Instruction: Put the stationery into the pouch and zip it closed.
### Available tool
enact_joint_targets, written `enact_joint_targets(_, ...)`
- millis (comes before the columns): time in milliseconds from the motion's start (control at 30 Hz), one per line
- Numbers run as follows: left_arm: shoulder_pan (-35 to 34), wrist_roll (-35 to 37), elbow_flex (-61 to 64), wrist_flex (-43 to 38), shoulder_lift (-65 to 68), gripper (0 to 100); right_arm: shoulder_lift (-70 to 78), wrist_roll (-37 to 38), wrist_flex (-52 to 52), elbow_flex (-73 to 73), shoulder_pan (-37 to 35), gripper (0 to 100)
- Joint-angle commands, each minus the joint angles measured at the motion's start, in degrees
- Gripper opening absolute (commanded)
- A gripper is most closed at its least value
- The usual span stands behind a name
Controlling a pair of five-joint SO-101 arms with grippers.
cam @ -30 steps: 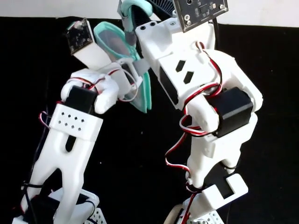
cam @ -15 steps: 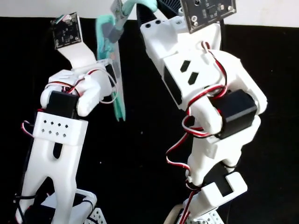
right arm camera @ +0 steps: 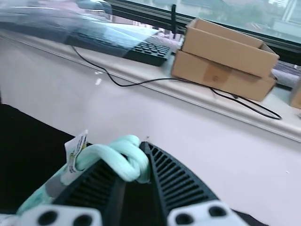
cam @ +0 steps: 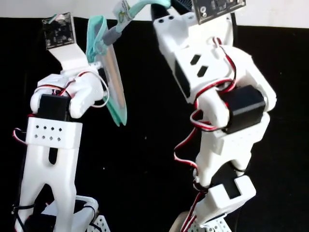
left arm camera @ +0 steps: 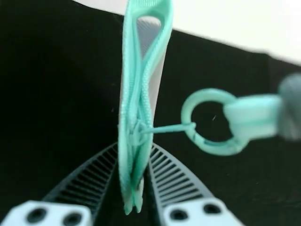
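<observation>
Both arms are raised high above the black table. A mint-green pouch (cam: 112, 82) hangs edge-on in the air, and my left gripper (cam: 100, 68) is shut on its lower seam. In the left wrist view the pouch (left arm camera: 141, 108) stands upright between the ribbed fingers (left arm camera: 164, 165) of the left gripper (left arm camera: 134, 157). Its zipper pull leads sideways to a mint ring (left arm camera: 209, 122) on a strap. My right gripper (right arm camera: 136, 157) is shut on that strap's mint cord (right arm camera: 117, 160), beside a small paper tag (right arm camera: 75, 149). From above, the cord (cam: 145, 6) and tag (cam: 122, 9) sit at the top edge.
Black cloth (cam: 145, 159) covers the table below the arms. Behind the table runs a white wall. On a sill beyond it lie a keyboard (right arm camera: 141, 47), stacked cardboard boxes (right arm camera: 225, 56) and a thin cable.
The left arm has swung left and straightened, carrying the pouch away from the right arm. The right arm shifted slightly right, and the cord now stretches between them.
</observation>
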Motion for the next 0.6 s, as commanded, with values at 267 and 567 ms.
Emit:
enact_joint_targets(267, -0.13, -27.78, 1.36, 13.27, 0.31, 1, -1.19, 0.09, -6.55, -2.24, 8.66, 0.6)
enact_joint_targets(567, -0.4, -33.05, 6.64, 13.54, 0.22, 1, 2.33, 0.35, -18.95, 1.8, 13.85, 0.6)
